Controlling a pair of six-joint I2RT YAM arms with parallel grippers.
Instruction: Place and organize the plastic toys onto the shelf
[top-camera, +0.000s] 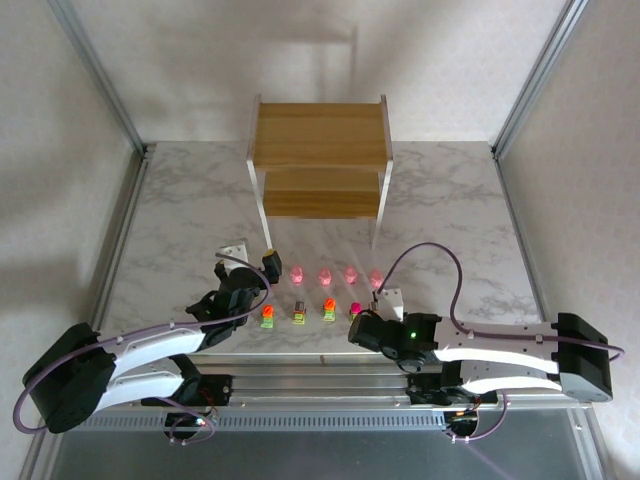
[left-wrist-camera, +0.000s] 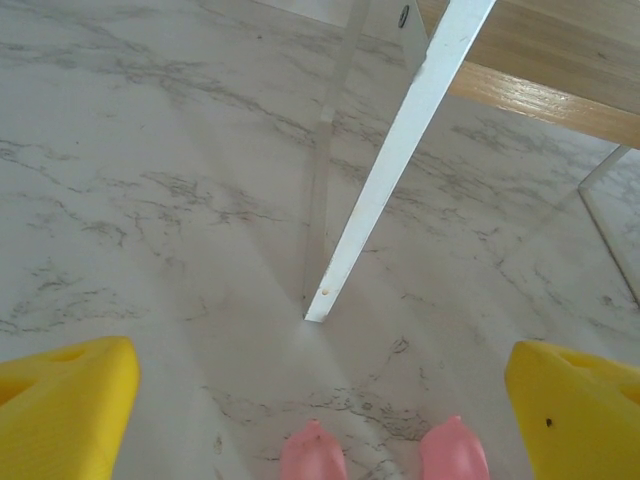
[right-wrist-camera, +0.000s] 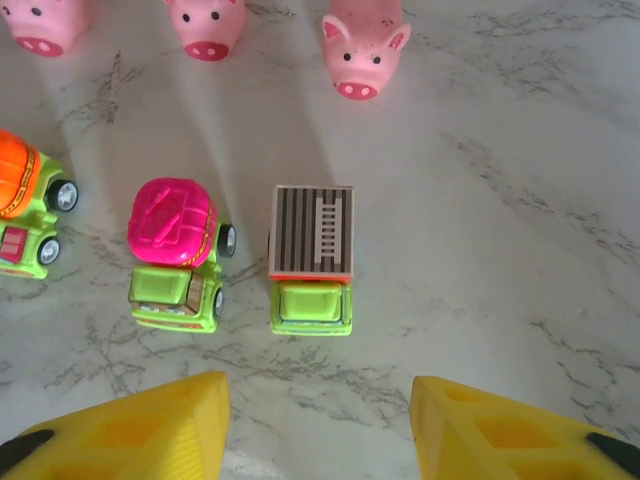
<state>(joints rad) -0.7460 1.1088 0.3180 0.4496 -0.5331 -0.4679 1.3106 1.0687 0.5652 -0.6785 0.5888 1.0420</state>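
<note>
A white, grey-veined marble tabletop (top-camera: 170, 220) carries a two-tier light-brown wooden shelf with white side panels (top-camera: 320, 135) at upper centre. At lower centre stand a row of pink plastic pigs (top-camera: 324, 273) and, just below it, a row of green-based toy trucks (top-camera: 299, 312).

Worktop (top-camera: 455, 200): white marble pattern with grey veining, evenly lit. Pale walls (top-camera: 430, 60) enclose it on three sides, with metal posts (top-camera: 95, 70) at the rear corners.

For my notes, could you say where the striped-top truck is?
Right wrist view, centre: the striped-top truck stands right of the magenta-topped truck, ahead of the right gripper.
</note>
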